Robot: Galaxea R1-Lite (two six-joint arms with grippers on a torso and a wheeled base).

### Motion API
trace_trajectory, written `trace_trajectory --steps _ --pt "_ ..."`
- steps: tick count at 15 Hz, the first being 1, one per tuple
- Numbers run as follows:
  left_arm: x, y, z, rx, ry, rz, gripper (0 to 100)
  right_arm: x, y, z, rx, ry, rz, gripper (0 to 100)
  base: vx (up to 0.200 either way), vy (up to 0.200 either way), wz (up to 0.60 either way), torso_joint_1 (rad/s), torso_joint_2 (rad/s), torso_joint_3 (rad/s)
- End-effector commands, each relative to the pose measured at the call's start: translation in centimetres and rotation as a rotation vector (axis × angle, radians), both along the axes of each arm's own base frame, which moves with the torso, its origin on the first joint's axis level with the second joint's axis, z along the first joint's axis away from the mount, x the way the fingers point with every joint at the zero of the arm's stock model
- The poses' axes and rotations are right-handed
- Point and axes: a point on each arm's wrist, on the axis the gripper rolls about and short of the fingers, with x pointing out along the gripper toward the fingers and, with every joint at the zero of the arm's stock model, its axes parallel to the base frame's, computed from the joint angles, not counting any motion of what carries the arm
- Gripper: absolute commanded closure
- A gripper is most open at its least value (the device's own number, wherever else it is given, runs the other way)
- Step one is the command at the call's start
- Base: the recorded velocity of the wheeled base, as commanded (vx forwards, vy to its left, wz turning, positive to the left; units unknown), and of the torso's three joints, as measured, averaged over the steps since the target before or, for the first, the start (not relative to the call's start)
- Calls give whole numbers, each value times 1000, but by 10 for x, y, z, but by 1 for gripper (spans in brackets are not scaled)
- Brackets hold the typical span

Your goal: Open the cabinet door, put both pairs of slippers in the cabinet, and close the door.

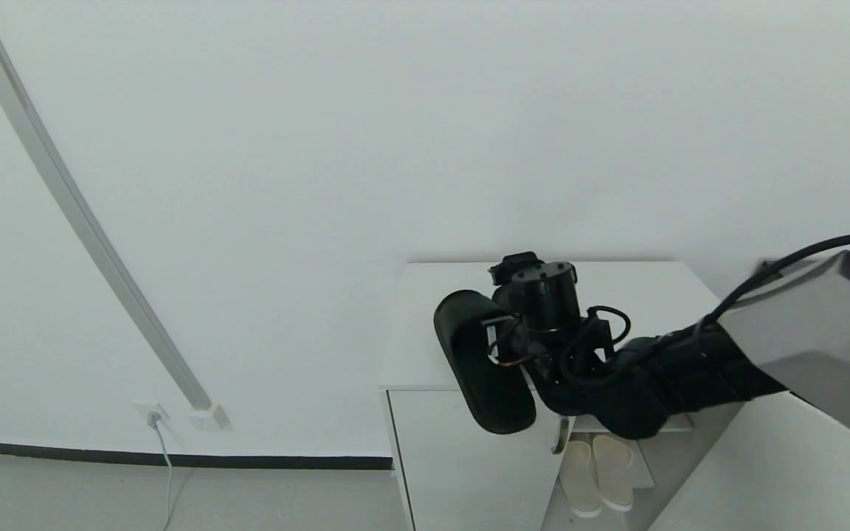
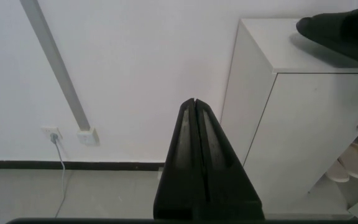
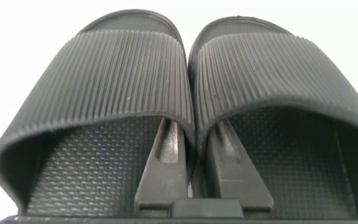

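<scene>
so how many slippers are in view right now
4. Two black slippers, pinched side by side in the right tool near the white cabinet's top; two cream slippers side by side on a shelf inside it. Others may be hidden.

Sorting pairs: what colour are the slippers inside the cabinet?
Cream slippers, clearest in head view.

black slippers (image 1: 485, 372) aloft, beige slippers (image 1: 599, 472) in cabinet (image 1: 462, 479)

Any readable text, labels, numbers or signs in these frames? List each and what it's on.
None readable in any view.
black slippers: ribbed straps and textured footbeds, no print.
cabinet: plain white, no label.
cream slippers and wall socket: too small to tell any marking.
</scene>
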Motion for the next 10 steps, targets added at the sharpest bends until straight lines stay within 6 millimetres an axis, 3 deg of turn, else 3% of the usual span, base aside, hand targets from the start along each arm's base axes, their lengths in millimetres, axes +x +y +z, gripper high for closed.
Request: trace_trajectory --steps 1,4,10 --pt "0 0 0 -1 0 1 100 -58 -36 29 37 -16 97 100 0 0 0 0 0 0" --pt "0 0 0 -2 0 3 100 -78 -60 34 84 -5 224 100 0 0 0 0 0 0" --pt "0 0 0 -4 0 1 100 -88 -60 37 83 -9 248 100 0 0 0 0 0 0"
